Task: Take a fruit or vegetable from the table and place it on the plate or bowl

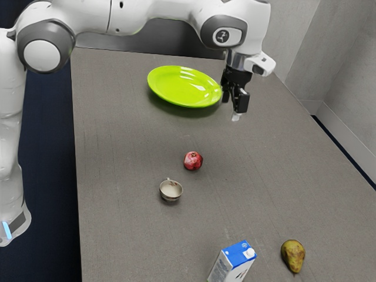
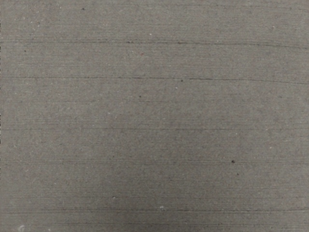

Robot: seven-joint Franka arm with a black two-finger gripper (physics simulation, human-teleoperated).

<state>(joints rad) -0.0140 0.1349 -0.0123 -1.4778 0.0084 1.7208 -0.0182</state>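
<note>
A lime-green plate lies at the far side of the grey table. My black gripper hangs just off the plate's edge on the exterior view's right, a little above the table, open with nothing between its fingers. A red pomegranate sits mid-table, well nearer the front than the gripper. A yellow-brown pear lies near the front edge on the exterior view's right. Under my hand the wrist view gives bare table surface.
A small beige cup stands close to the pomegranate, on its front-left side. A blue and white milk carton stands at the front edge beside the pear. Grey walls rise behind and to the right of the table.
</note>
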